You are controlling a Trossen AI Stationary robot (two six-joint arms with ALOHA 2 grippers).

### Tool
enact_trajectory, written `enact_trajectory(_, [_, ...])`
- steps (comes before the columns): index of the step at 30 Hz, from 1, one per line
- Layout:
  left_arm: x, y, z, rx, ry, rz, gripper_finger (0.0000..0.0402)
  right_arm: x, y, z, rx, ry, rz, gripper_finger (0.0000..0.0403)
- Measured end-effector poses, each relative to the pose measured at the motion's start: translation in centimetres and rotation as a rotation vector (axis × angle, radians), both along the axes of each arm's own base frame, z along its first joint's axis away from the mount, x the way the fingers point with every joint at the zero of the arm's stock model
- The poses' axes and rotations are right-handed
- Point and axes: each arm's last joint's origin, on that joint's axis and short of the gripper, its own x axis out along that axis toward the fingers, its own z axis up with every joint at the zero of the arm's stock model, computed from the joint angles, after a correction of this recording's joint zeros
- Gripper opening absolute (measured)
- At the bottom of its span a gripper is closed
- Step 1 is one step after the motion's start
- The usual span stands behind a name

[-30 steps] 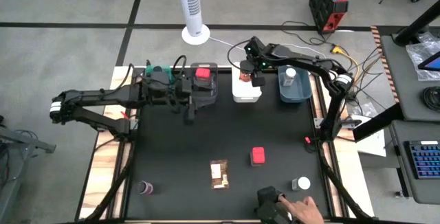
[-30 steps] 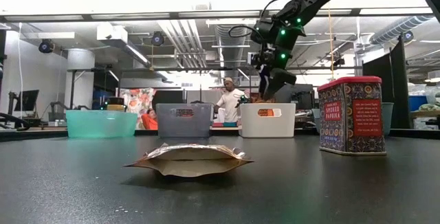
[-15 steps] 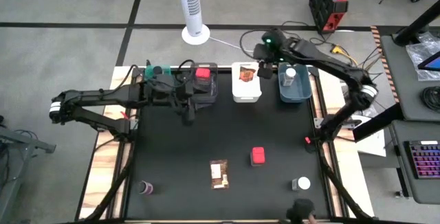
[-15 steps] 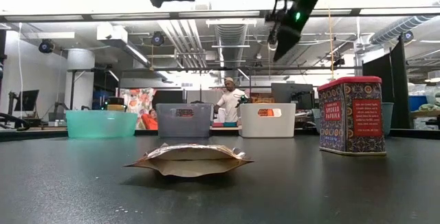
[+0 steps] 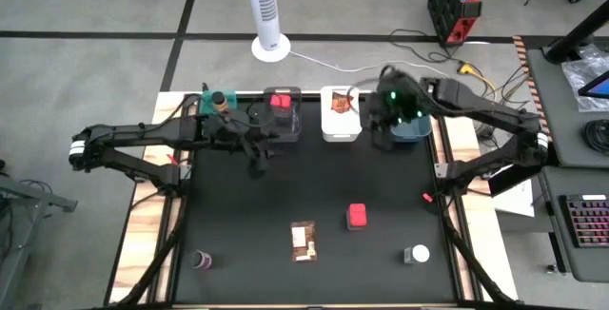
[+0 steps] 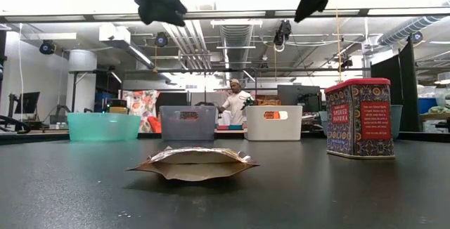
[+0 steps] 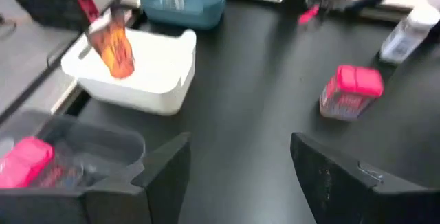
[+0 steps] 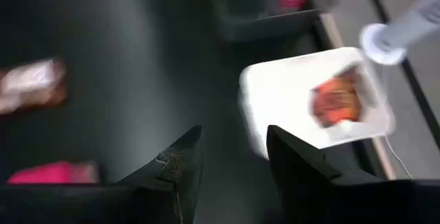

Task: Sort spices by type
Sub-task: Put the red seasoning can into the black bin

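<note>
Right gripper [image 5: 388,131]: empty, fingers apart, pulled back from the white bin [image 5: 343,125]; its orange packet [image 5: 342,105] now lies inside, at twelve o'clock. Left gripper [image 5: 257,161]: open, empty, beside the grey bin [image 5: 297,127] holding one red tub [image 5: 280,102]. Outstanding, I judge: second packet [image 5: 304,240], second red tub [image 5: 357,216], centre table.

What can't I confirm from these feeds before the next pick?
- Bottle in the blue bin: the right arm covers it in the high view; only its top shows in the left wrist view.
- Teal bin: the left arm covers most of it from above; the bottle's label is too small to read.
- Right end effector: its finger bases are cut off by the frame edge.
- Packet print: seen edge-on in the low view.
</note>
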Motion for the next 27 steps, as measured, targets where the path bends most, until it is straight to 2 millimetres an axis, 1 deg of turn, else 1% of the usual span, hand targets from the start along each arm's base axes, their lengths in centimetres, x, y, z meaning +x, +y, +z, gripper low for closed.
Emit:
enact_trajectory(4, [0.3, 0.0, -0.8, -0.022, 0.050, 0.011, 0.0233, 0.4, 3.5, -0.4, 0.011, 0.044, 0.133, 0.0136])
enact_trajectory(7, [0.6, 0.1, -1.2, -0.038, 0.068, 0.022, 0.0233, 0.8, 5.7, -0.7, 0.033, 0.060, 0.191, 0.0124])
enact_trajectory(9, [0.7, 0.0, -1.4, -0.041, 0.077, 0.022, 0.0233, 1.0, 7.0, -0.9, 0.058, 0.070, 0.212, 0.0116])
enact_trajectory(11, [0.8, 0.0, -1.5, -0.042, 0.084, 0.020, 0.0233, 1.2, 8.1, -1.2, 0.102, 0.087, 0.198, 0.0107])
enact_trajectory(13, [1.0, 0.0, -1.7, -0.044, 0.090, 0.020, 0.0233, 1.3, 9.1, -1.4, 0.155, 0.101, 0.158, 0.0098])
enact_trajectory(17, [1.3, 0.0, -2.0, -0.048, 0.100, 0.022, 0.0233, 1.2, 10.8, -2.3, 0.234, 0.185, 0.084, 0.0080])
enact_trajectory(20, [1.5, 0.0, -1.9, -0.040, 0.091, 0.014, 0.0233, 0.9, 11.8, -3.2, 0.299, 0.255, -0.014, 0.0065])
enact_trajectory(24, [1.5, -0.1, -1.7, -0.038, 0.084, 0.008, 0.0233, 1.0, 12.4, -4.7, 0.409, 0.301, -0.238, 0.0054])
enact_trajectory(27, [1.5, -0.1, -1.6, -0.037, 0.079, 0.008, 0.0233, 1.3, 12.9, -6.0, 0.430, 0.347, -0.325, 0.0060])
